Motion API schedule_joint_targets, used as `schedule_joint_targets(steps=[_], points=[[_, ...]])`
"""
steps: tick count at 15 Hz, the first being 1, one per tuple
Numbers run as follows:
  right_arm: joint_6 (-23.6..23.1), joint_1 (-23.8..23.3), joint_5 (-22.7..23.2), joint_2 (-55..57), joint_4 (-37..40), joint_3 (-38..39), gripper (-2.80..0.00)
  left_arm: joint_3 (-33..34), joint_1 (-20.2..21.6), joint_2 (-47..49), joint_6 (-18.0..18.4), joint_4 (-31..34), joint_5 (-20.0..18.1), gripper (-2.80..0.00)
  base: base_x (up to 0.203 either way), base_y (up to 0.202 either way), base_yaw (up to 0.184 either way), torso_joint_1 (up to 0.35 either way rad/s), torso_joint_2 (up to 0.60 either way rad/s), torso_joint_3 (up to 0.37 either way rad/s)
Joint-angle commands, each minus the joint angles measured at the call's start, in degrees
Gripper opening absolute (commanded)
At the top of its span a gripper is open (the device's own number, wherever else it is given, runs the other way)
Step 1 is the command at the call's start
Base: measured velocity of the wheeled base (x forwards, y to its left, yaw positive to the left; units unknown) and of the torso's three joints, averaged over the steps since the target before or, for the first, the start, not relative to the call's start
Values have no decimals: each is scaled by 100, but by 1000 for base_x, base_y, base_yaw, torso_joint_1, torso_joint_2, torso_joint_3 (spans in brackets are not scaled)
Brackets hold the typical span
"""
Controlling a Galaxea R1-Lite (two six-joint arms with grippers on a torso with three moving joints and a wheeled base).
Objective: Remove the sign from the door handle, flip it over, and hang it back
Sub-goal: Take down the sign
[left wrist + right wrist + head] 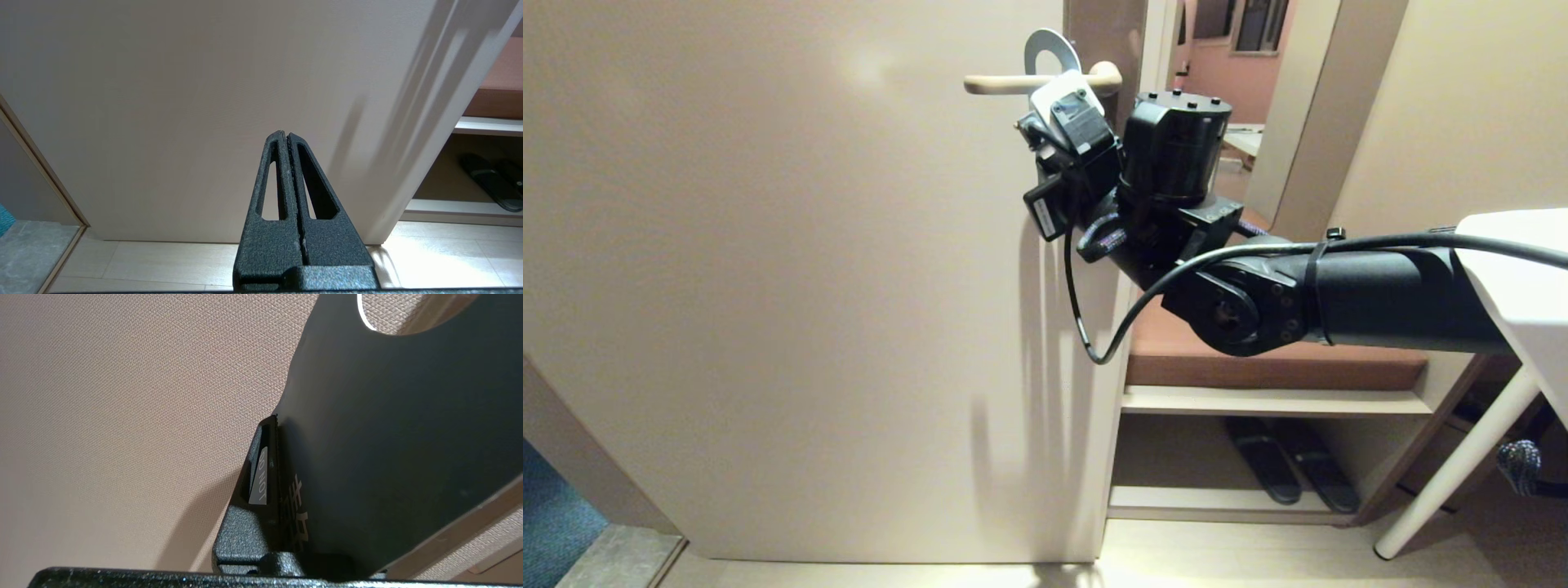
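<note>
Most of the sign [400,428] hides behind the right claw [278,420] clamping it at the door handle [1013,82].

A pale beige door [768,269] stands beside open shelving in a warmly lit room.

To the door's right, a pair of dark slippers [1290,469] lies side by side in the lower compartment of a cream shelf unit [1274,402], under a brown cushioned top [1176,343]. A white table leg [1462,465] slants to the light wood floor [1176,555]; blue carpet [556,506] shows at far left.
</note>
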Motion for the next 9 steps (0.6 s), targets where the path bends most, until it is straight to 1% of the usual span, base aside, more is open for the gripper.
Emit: schedule_joint_targets(steps=[1,5,9], points=[[-18,1,-12,108,-17,-108,-280,0,0,0,-6,-6,2,-280,0,0,0,0,0,0],[-18,44,-12,326,-17,-538,-280,0,0,0,-6,-6,5,-280,0,0,0,0,0,0],[-18,129,-12,385,-17,-592,-280,0,0,0,-6,-6,5,-280,0,0,0,0,0,0]])
